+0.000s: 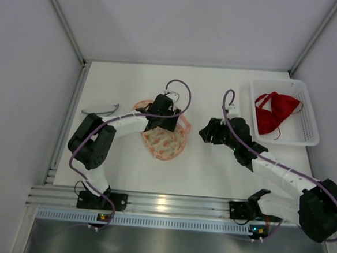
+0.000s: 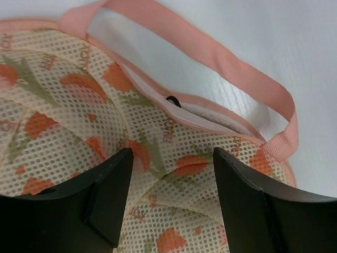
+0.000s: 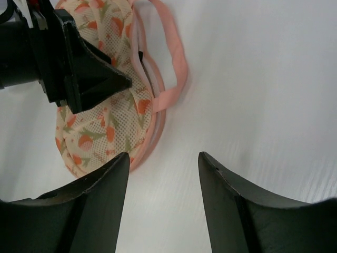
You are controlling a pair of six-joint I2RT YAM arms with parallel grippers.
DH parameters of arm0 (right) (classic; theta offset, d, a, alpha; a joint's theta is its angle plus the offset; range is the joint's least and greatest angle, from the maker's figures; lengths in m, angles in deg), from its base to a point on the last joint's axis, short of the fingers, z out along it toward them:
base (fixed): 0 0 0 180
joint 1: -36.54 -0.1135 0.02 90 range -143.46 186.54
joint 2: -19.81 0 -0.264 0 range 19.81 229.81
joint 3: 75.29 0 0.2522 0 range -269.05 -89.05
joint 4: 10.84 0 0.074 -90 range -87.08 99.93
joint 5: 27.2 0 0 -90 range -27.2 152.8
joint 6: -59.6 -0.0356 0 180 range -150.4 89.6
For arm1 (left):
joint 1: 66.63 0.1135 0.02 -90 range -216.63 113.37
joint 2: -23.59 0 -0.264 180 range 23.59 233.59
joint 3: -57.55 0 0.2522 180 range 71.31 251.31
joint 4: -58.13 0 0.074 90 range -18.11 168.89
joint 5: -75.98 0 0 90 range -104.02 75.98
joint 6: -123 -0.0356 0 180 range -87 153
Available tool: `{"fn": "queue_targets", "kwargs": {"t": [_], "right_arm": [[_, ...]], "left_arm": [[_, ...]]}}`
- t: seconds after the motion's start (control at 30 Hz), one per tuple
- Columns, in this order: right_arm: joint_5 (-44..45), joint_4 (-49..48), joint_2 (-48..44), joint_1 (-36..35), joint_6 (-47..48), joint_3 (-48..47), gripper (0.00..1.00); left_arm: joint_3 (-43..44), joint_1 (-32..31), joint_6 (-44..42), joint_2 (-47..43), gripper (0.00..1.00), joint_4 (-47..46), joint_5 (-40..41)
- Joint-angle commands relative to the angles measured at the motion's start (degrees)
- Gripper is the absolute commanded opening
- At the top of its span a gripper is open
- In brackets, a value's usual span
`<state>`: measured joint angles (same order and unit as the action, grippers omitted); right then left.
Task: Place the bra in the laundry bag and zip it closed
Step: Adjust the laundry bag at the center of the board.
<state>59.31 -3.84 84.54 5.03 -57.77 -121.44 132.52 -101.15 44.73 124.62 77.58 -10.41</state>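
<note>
The round mesh laundry bag [image 1: 166,141], cream with an orange fruit print and pink trim, lies mid-table. My left gripper [image 1: 164,111] hovers low over its far side. In the left wrist view that gripper [image 2: 171,158] is open, its jaws straddling the mesh [image 2: 58,121] without pinching it. A black zipper pull [image 2: 171,100] sits at the bag's slit, beside the pink handle loop [image 2: 237,68]. The red bra [image 1: 273,111] lies in the white basket [image 1: 287,83] at back right. My right gripper [image 1: 205,132] is open over bare table just right of the bag [image 3: 100,132], nothing between its jaws [image 3: 163,158].
A thin grey item [image 1: 100,108] lies near the table's left edge. Grey walls close the table in on the left, back and right. An aluminium rail [image 1: 163,204] runs along the near edge.
</note>
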Motion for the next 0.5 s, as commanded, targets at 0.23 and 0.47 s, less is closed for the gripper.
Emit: {"fn": "queue_targets", "kwargs": {"t": [0.23, 0.47], "right_arm": [[9.4, -4.2, -3.3, -2.9, -8.9, 3.2, 0.57], [9.6, -4.9, -2.4, -3.7, -9.1, 4.6, 0.59]], "left_arm": [[5.9, -3.4, 22.5, 7.2, 0.59, 3.7, 6.5], [8.5, -5.1, 44.4, 11.7, 0.58, 4.6, 17.3]]}}
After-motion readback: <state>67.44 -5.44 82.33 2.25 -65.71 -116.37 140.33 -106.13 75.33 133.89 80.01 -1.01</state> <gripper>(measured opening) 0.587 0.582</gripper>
